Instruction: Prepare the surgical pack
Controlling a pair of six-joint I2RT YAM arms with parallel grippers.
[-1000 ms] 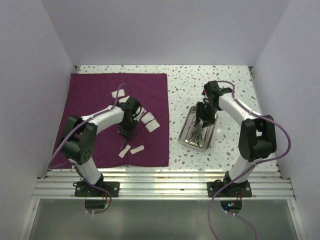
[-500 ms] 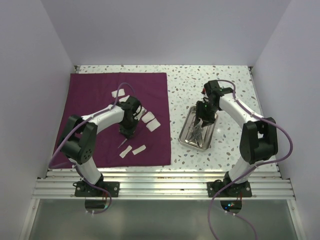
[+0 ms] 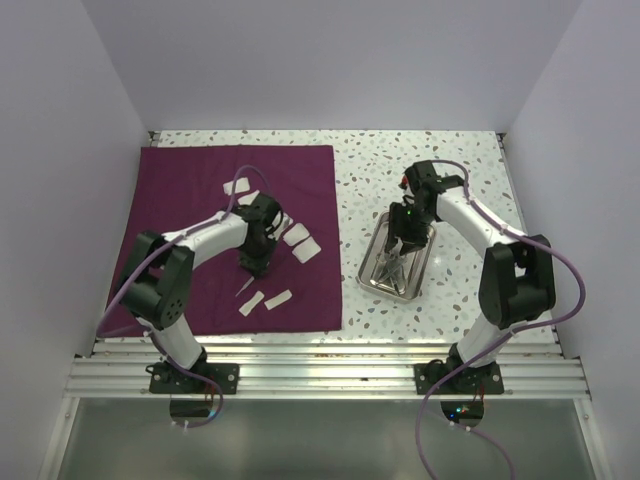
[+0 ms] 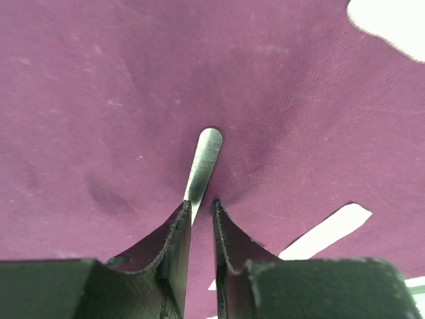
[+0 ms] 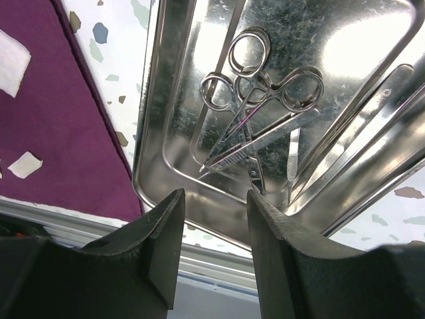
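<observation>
Tweezers [image 4: 203,159] lie on maroon cloth [image 4: 99,80] at the left gripper [image 4: 200,203], barely parted, empty; right gripper [image 5: 214,194] hangs half-open, empty, above steel tray [image 5: 352,46].

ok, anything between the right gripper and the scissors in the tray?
Nothing visible. The right gripper hangs open over the tray. The scissors lie uncovered on its floor. They are crossed with other instruments, so a pick may drag a neighbour.

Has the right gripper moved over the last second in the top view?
Hardly. The right gripper has stayed almost in place over the steel tray.
</observation>
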